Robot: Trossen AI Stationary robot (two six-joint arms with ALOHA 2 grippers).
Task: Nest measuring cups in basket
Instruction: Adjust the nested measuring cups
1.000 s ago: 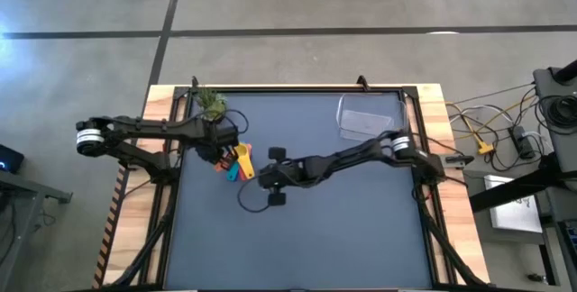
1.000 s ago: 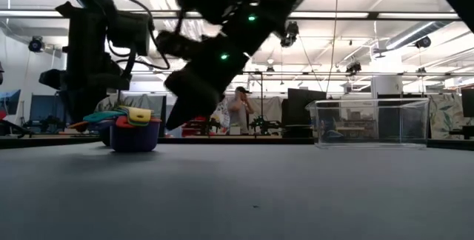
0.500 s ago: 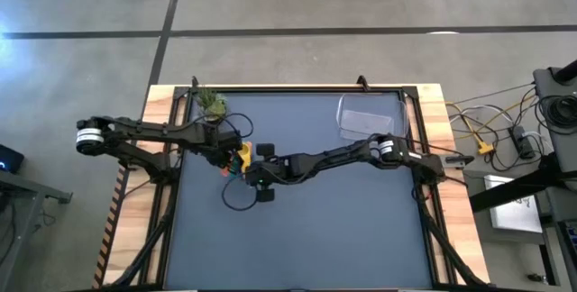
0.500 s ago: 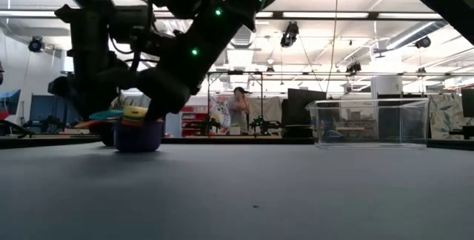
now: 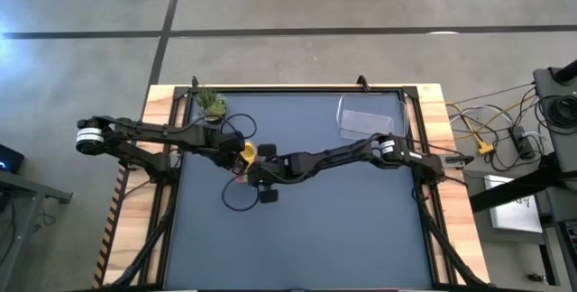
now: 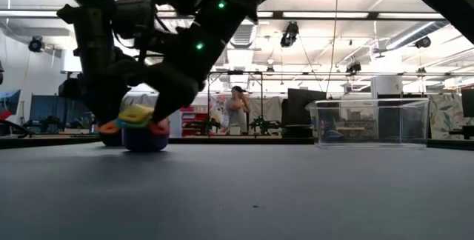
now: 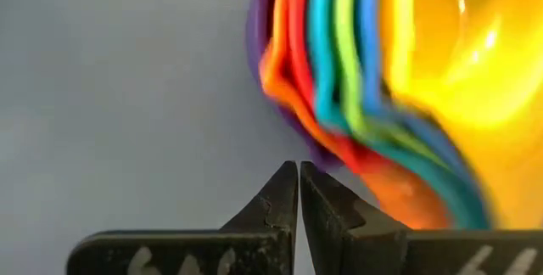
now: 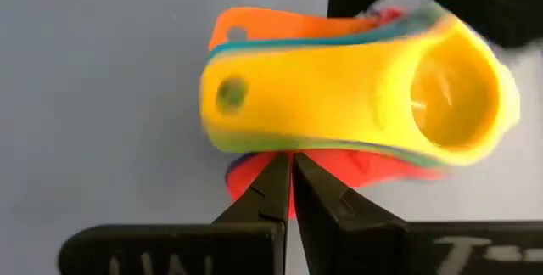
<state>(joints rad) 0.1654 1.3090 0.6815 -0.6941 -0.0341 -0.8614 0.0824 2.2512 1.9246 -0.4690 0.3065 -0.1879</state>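
Note:
The measuring cups [image 5: 245, 154] sit nested in one stack on the dark table, left of centre. Yellow is innermost and purple outermost [image 7: 373, 80], and the flat handles fan out together [image 8: 254, 97]. My left gripper [image 7: 299, 166] is shut at the stack's left side. My right gripper [image 8: 291, 158] is shut at the stack's near-right side, by the handles. In the low view the stack [image 6: 141, 125] rests on its base, partly behind the right gripper [image 6: 164, 114]. The clear basket [image 5: 368, 117] stands at the far right with no cups in it. My left gripper's shut fingertips reach down from above to the purple outer cup's wall [image 7: 310, 151]. They are right at it, but I cannot tell whether they touch. My right gripper's shut fingertips come slanting down from the right onto the red handle [image 8: 254, 177], under the yellow handle. The stack stands on the table.
A small green potted plant [image 5: 212, 103] stands at the far left corner, just beyond the left arm. A dark cable loop [image 5: 236, 197] hangs below the right wrist. The basket [image 6: 369, 123] stands apart from both arms, with bare table between it and the stack.
My right gripper has moved toward the table's left and come against the stack's handles. My left gripper has moved right, to the stack's left side. The stack has slid a little toward the table's right, and its handles have turned about.

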